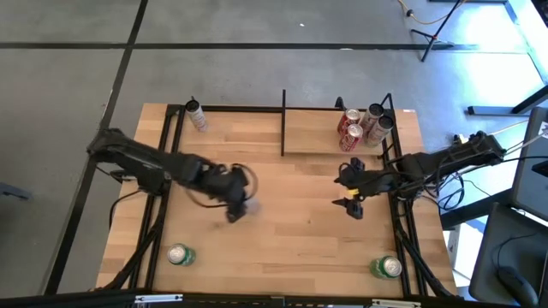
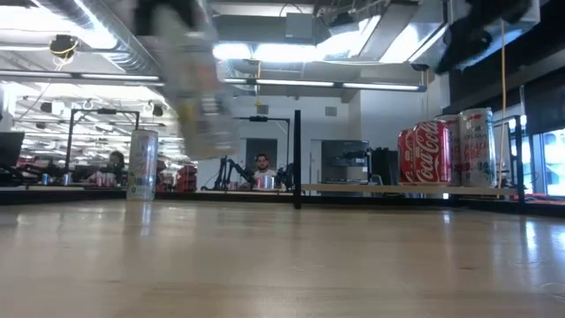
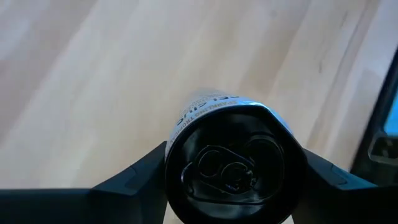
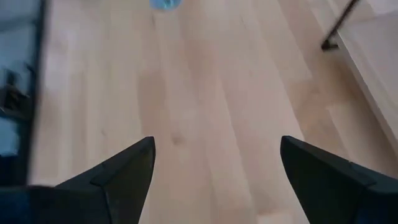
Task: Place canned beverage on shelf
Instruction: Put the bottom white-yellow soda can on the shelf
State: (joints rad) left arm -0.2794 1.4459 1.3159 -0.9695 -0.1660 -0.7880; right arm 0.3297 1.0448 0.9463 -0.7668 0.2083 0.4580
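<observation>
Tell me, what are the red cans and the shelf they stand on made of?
The red cans look like thin painted metal, glossy, with silvery rims. The shelf seems to be a pale wooden board with visible grain, matte, framed by thin black rods, probably metal.

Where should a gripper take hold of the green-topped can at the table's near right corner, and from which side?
Grip the green-topped can across its round side wall, coming down from above: it stands upright, apart from other things. The open right gripper is nearest.

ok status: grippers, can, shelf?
Left gripper shut on can, mid-table. Right gripper open, empty. Shelf holds cans at right end; nothing blocking.
</observation>
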